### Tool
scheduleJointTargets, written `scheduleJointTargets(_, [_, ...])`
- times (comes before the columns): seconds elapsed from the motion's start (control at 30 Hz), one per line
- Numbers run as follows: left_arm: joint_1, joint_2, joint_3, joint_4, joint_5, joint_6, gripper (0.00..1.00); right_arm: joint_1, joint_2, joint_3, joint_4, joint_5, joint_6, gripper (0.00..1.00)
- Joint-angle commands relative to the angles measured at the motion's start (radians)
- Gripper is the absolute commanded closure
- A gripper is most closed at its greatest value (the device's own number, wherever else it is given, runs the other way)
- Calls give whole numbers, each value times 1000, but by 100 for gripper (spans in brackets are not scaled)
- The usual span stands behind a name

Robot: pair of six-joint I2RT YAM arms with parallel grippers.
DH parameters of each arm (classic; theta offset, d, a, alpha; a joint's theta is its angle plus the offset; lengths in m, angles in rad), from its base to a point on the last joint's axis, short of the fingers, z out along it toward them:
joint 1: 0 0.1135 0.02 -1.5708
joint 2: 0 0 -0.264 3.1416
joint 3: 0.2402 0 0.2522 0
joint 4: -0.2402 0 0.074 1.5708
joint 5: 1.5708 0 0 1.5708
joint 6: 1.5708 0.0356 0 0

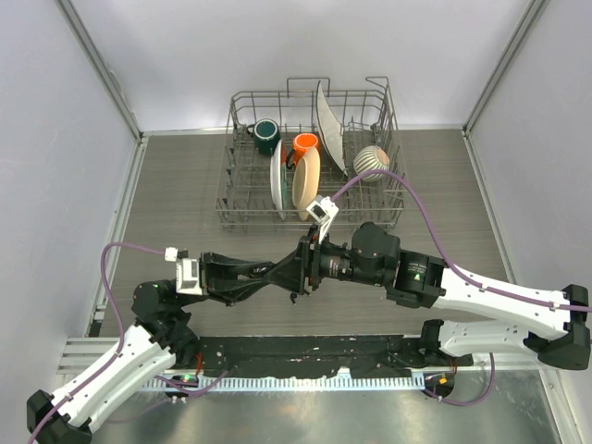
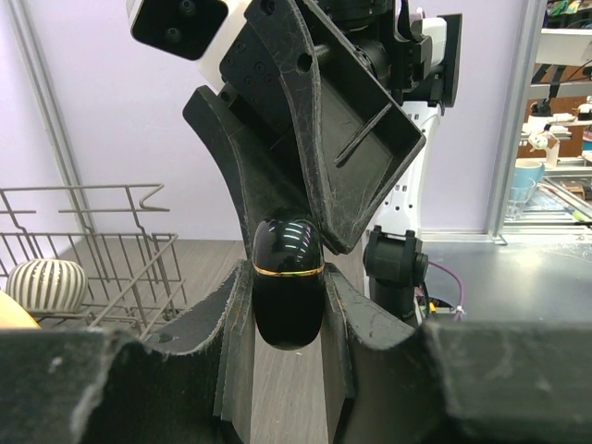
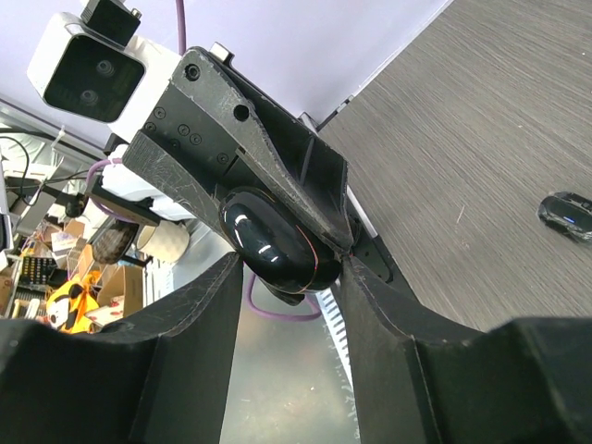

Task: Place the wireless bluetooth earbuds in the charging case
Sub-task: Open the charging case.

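The charging case (image 2: 288,277) is up in the air over the table (image 1: 185,185), caught where the two arms meet nose to nose in front of the dish rack (image 1: 225,199); it is a glossy black egg with a thin gold seam (image 2: 277,272) around its middle, and that seam is shut, so the lid looks closed. The left gripper (image 2: 288,310) pinches the half below the seam, a finger pressed to each flank; the right gripper (image 3: 289,277) comes in from the opposite side and is opening around the other half. The case's long axis runs across the line from one wrist to the other; neither arm is nearer than the other. To my eye that seam is what matters next: the lid has to come open before anything goes in. I can't pick out an earbud for certain; a small dark object (image 3: 564,215) lies on the table well apart from the case, too small to name.
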Motion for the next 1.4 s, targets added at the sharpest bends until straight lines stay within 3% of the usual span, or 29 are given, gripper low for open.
scheduleJointTargets(0.0, [-15,-23,51,63,138,-23,100,-23,-11,-3,65,156,18,49])
scheduleJointTargets(0.83, [-15,-32,44,69,126,-23,100,-29,3,-1,65,158,33,44])
scheduleJointTargets(1.37, [-15,-162,-42,-89,-123,61,100,-29,-92,-36,195,90,3,37])
